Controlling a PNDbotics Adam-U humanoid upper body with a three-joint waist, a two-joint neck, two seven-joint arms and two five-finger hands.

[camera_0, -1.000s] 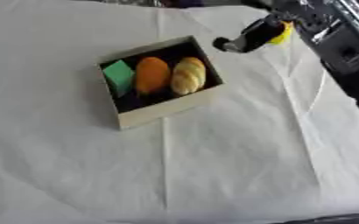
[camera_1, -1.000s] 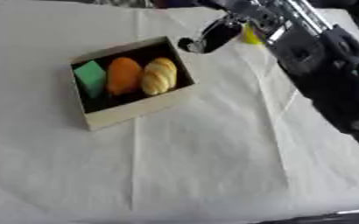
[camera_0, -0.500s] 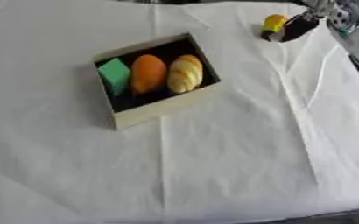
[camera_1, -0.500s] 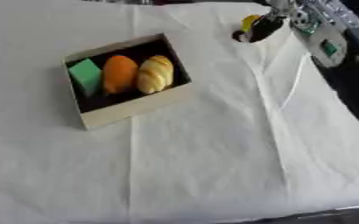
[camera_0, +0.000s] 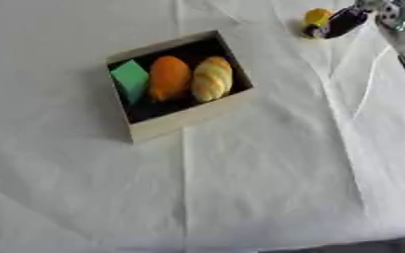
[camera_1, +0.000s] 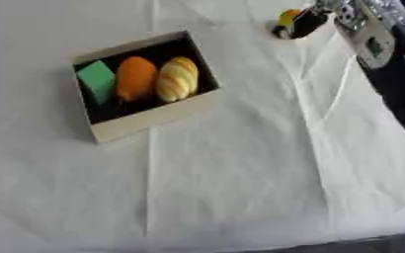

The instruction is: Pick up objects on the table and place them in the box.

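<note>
Presently: shallow beige cardboard box (camera_0: 184,118) on white cloth (camera_0: 240,188) holding green block (camera_0: 130,79), orange oval (camera_0: 170,77), yellowish striped bread-like item (camera_0: 210,78); black right hand (camera_0: 344,22) (finger posture indiscernible, mostly cut off) touching small yellow object (camera_0: 316,17) far-right.

Tabletop (camera_0: 240,188) covered in plain white, creased cloth, no pattern. Box (camera_0: 182,120) pale tan or beige outside, black inside. In it: green block (camera_0: 130,79), solid mint-green; orange object (camera_0: 170,77), plain orange; bread-like piece (camera_0: 210,78), yellow-tan with paler stripes across it. Small object (camera_0: 316,17) at top right is yellow. Robot hand (camera_1: 308,21), the right one, black at the fingers, with silver-grey parts behind; arm (camera_1: 396,59) further back dark black with a light grey panel.
</note>
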